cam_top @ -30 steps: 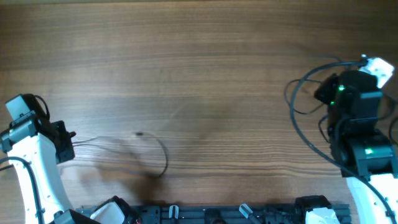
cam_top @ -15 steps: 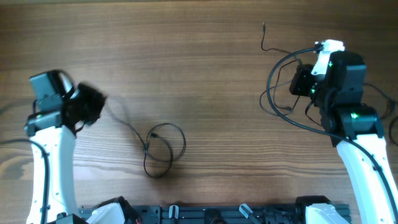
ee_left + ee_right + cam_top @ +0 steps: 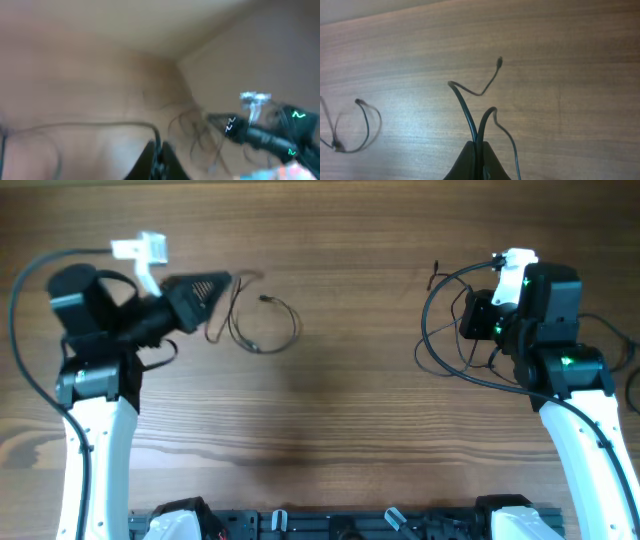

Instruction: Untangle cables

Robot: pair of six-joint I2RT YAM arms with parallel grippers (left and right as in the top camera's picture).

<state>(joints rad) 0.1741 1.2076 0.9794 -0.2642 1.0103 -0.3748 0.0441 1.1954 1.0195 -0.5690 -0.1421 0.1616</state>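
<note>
One thin black cable (image 3: pixel 296 325) lies in a loose loop on the far left of the wooden table (image 3: pixel 350 410). My left gripper (image 3: pixel 208 286) is shut on one end of it; the left wrist view is blurred but shows the jaws (image 3: pixel 159 152) closed on a thin strand (image 3: pixel 100 125). My right gripper (image 3: pixel 470 315) is shut on a second black cable (image 3: pixel 465 107). Two strands rise from the jaws (image 3: pixel 479 147), and one ends in a small plug tip (image 3: pixel 499 61). The first cable's loop also shows in the right wrist view (image 3: pixel 367 117). The two cables lie apart.
Thicker black arm wires (image 3: pixel 428 350) loop on the table around the right arm. A black rail (image 3: pixel 340 525) runs along the near edge. The right arm (image 3: pixel 270 137) shows in the left wrist view.
My left arm has swung from the near left up to the far left, dragging its cable loop from the front centre. The right gripper has shifted a little, still holding its cable.
</note>
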